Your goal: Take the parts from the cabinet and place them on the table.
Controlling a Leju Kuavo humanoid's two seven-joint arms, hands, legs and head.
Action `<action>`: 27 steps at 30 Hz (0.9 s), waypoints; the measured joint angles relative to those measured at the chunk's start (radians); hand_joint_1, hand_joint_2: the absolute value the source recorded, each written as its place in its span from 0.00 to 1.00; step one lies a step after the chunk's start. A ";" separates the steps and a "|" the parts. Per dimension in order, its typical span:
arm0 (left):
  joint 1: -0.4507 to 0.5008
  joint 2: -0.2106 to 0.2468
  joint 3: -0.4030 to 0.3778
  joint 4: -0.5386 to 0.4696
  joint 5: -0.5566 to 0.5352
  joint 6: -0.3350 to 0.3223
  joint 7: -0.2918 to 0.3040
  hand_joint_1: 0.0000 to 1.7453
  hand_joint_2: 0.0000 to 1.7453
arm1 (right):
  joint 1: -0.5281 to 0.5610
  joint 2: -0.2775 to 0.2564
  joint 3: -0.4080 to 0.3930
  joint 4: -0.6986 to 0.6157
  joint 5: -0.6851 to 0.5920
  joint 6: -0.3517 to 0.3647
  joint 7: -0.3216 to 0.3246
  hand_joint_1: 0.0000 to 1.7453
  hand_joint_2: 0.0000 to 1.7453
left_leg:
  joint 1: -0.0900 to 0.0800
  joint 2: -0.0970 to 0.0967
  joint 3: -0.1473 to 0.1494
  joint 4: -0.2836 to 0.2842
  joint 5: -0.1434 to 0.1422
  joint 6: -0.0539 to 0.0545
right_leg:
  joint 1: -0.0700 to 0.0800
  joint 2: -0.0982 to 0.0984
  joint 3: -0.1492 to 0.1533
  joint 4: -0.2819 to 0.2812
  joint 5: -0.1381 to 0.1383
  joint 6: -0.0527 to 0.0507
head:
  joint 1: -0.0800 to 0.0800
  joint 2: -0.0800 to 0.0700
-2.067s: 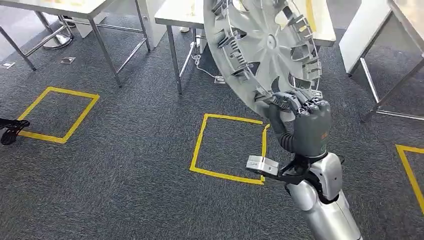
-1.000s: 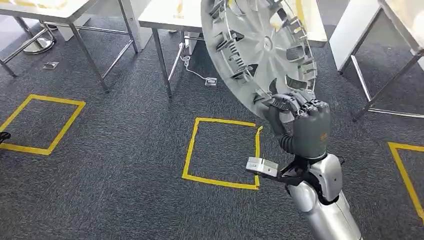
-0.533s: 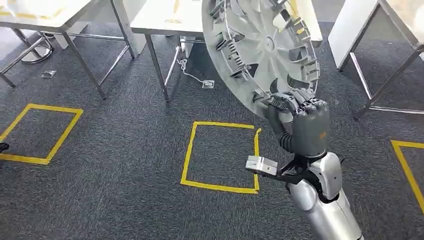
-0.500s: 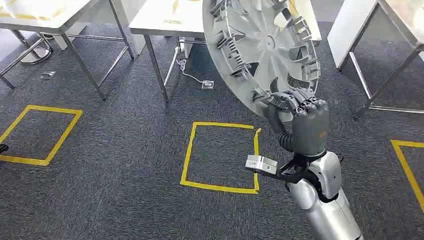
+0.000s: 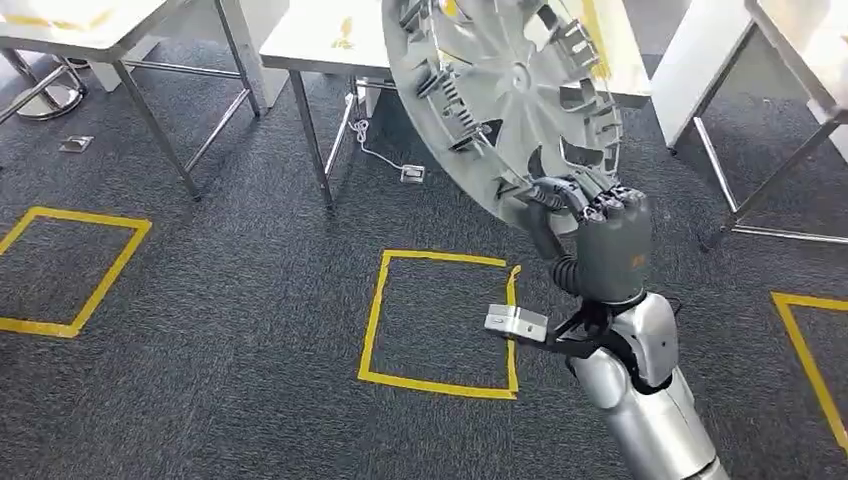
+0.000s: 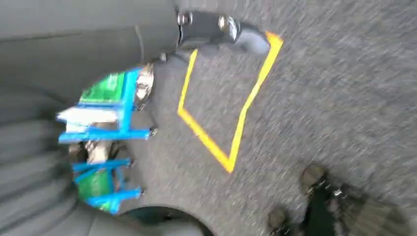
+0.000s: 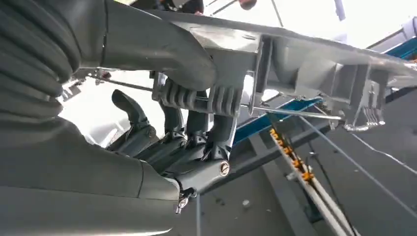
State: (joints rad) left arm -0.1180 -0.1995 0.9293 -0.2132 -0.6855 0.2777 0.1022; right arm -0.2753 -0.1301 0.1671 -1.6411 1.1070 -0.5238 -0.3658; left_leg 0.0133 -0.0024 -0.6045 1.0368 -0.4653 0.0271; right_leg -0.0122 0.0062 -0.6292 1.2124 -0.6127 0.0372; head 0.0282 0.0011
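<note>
The right hand point(image 5: 607, 240) is raised in front of the robot, its dark fingers point(image 5: 560, 195) curled over the lower rim of a large silver wheel cover point(image 5: 505, 95) and its thumb pressed against the near side, so the part is held by its edge; the cover stands tilted, its ribbed inner face with clips and a wire ring turned towards the robot, its upper part running out of the top of the head view; from the right wrist view the same grip is plain, thumb point(image 7: 162, 46) on one face of the rim point(image 7: 305, 54) and fingers point(image 7: 196, 98) wrapped round the other.

The cover hangs in the air above the dark grey carpet point(image 5: 250, 300), not resting on anything; behind it stands a white tabletop point(image 5: 320, 35) on metal legs, with another such table point(image 5: 70, 25) further to the left and a third frame point(image 5: 780, 130) off to the right; a cable and a small floor socket point(image 5: 411, 174) lie under the middle one.

On the carpet yellow tape marks out a square point(image 5: 440, 315) just below the raised arm, a second square point(image 5: 70, 270) well to the left, and a corner of another point(image 5: 810, 350) at the right edge.

The left hand point(image 6: 223, 29) hangs low over the floor beside a yellow taped outline point(image 6: 231, 108); the picture is blurred and I cannot tell whether its fingers are spread or curled; a blue rack point(image 6: 105, 132) with green items shows near it.
</note>
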 joint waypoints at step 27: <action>-0.006 -0.005 0.000 0.002 -0.018 -0.003 0.006 0.00 1.00 | 0.023 -0.005 0.008 0.002 -0.007 0.009 0.000 1.00 1.00 | -0.002 -0.012 -0.018 -0.002 0.025 -0.015 | 0.004 0.031 0.098 -0.204 0.096 -0.014 | -0.015 0.000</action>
State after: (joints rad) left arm -0.1237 -0.2048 0.9297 -0.2117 -0.7038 0.2750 0.1080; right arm -0.2524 -0.1347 0.1747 -1.6396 1.1002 -0.5146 -0.3658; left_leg 0.0108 -0.0143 -0.6223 1.0351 -0.4403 0.0122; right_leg -0.0082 0.0374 -0.5307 1.0079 -0.5169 0.0236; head 0.0130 0.0015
